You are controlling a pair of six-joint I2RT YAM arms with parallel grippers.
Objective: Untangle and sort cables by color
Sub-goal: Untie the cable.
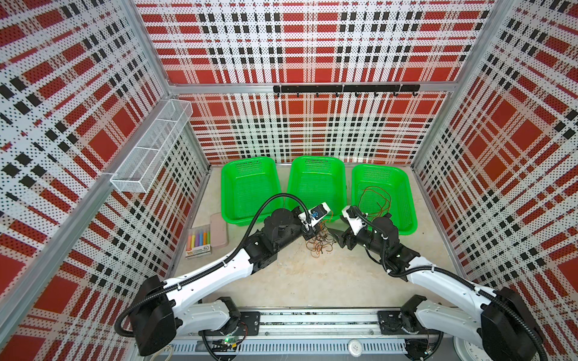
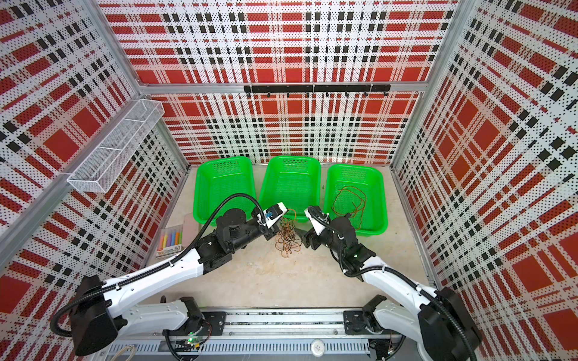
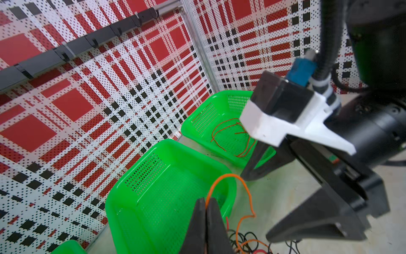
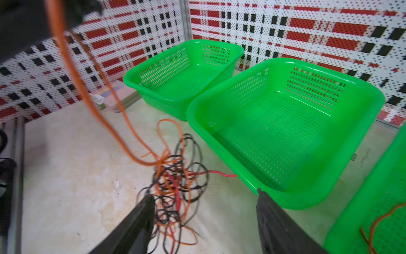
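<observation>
Cables [image 4: 175,176] heap btwn left tool [image 3: 206,201], pinching orange strand [image 3: 227,175], & right tool [image 4: 205,193].

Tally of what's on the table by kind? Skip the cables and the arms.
Green baskets: 3
Box of coloured sticks: 1
Flat pink case: 1
Total: 5
</observation>
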